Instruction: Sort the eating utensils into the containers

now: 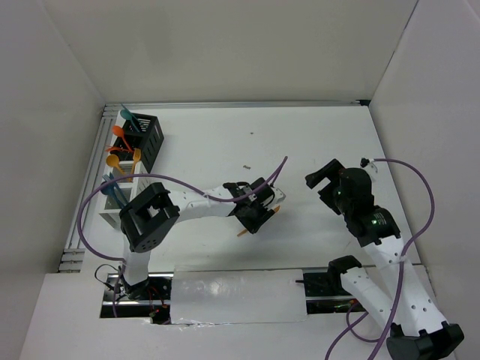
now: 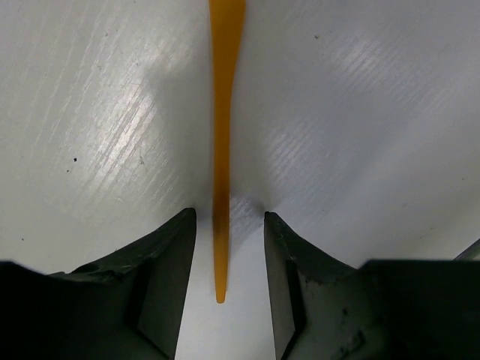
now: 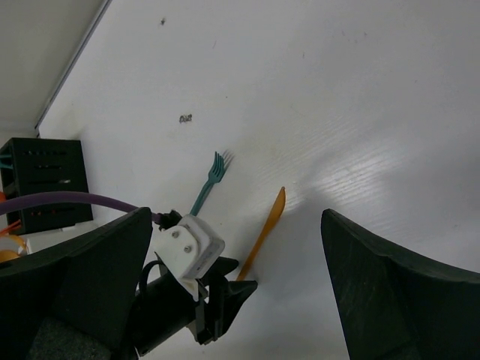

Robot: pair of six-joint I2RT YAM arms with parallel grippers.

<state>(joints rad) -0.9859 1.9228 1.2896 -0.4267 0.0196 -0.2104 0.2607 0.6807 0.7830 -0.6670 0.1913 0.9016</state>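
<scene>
An orange utensil (image 2: 224, 112) lies flat on the white table, its slim handle running between the fingers of my left gripper (image 2: 229, 225). The jaws stand open, with a gap on each side of the handle. From above, the left gripper (image 1: 259, 214) is low over this utensil (image 1: 243, 232) at mid-table. A teal fork (image 3: 210, 180) lies just beyond it. The black container (image 1: 146, 139) and the white container (image 1: 116, 206) stand at the left edge and hold several utensils. My right gripper (image 3: 237, 225) hangs open and empty to the right, above the table.
A purple cable (image 1: 187, 184) loops from the left arm over the table. A small dark speck (image 1: 246, 166) lies behind the left gripper. A metal rail (image 1: 86, 195) borders the table on the left, and white walls enclose the far and side edges.
</scene>
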